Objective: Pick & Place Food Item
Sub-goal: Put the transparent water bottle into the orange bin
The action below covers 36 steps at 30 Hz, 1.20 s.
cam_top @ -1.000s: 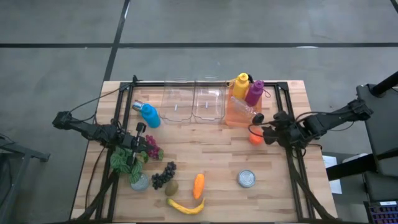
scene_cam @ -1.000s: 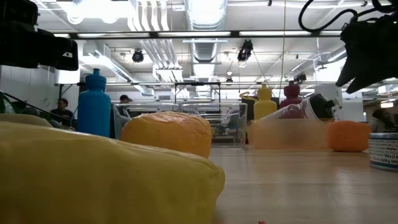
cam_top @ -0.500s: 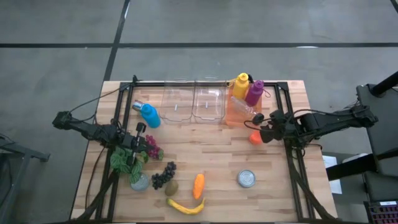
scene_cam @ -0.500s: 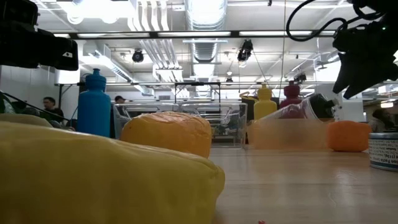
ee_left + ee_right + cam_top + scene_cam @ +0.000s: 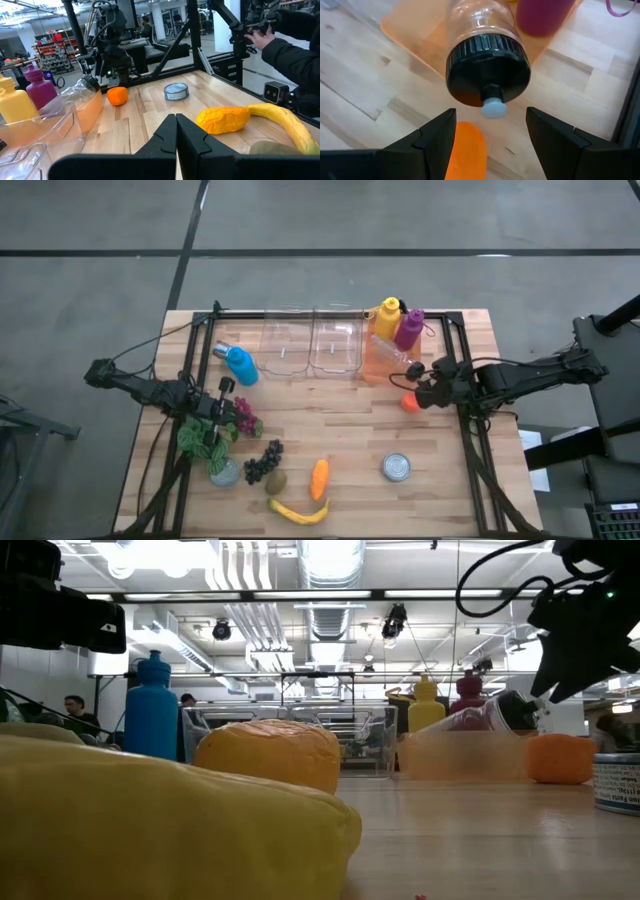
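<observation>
An orange (image 5: pixel 408 403) lies on the wooden table near its right side; the right wrist view also shows the orange (image 5: pixel 467 150). My right gripper (image 5: pixel 420 388) hangs open just above it, slanting down, and its fingers (image 5: pixel 427 140) touch nothing. Straight ahead of them is the black cap (image 5: pixel 487 70) of a clear bottle that lies tilted in an orange bin (image 5: pixel 385 362). A carrot (image 5: pixel 318 478), a banana (image 5: pixel 300 511), grapes (image 5: pixel 262 462) and a kiwi (image 5: pixel 276 481) lie near the front edge. My left gripper (image 5: pixel 176 135) waits shut and level at the table's left (image 5: pixel 222 405).
Two clear bins (image 5: pixel 311 345) stand at the back, with a blue bottle (image 5: pixel 240 364) to their left. A yellow bottle (image 5: pixel 387 313) and a magenta bottle (image 5: pixel 409 327) stand in the back of the orange bin. A tin can (image 5: pixel 397 468) sits front right, a small plant (image 5: pixel 205 442) front left.
My right gripper has swung a little toward the table's left edge, closer over the orange and the bottle cap, and stays open. The orange and the other things have not moved.
</observation>
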Each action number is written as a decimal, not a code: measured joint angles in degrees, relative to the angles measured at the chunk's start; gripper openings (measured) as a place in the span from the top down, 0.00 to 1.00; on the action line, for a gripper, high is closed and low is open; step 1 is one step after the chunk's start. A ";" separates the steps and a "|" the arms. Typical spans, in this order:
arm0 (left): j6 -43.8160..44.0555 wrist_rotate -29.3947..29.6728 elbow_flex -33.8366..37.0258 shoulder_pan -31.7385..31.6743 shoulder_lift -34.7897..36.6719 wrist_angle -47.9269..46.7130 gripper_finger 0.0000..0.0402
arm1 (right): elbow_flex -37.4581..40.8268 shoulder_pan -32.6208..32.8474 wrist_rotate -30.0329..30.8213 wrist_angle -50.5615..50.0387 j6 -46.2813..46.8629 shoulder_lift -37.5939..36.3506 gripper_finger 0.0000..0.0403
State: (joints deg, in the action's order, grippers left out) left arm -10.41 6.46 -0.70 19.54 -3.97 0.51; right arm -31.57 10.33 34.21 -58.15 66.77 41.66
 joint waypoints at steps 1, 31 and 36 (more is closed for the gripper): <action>0.00 0.00 -0.01 -0.01 0.00 0.00 1.00 | 0.00 0.00 -0.03 -0.03 0.51 0.24 0.41; 0.00 0.00 -0.01 -0.01 0.00 0.00 1.00 | 3.74 -0.63 3.57 4.27 -0.66 0.36 0.41; 0.00 0.00 -0.01 0.01 0.00 0.00 1.00 | 3.74 -0.63 3.59 6.07 -3.04 0.36 0.41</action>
State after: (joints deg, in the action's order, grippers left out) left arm -10.41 6.46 -0.71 19.55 -3.97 0.51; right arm -27.83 9.69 37.80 -52.08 63.73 42.02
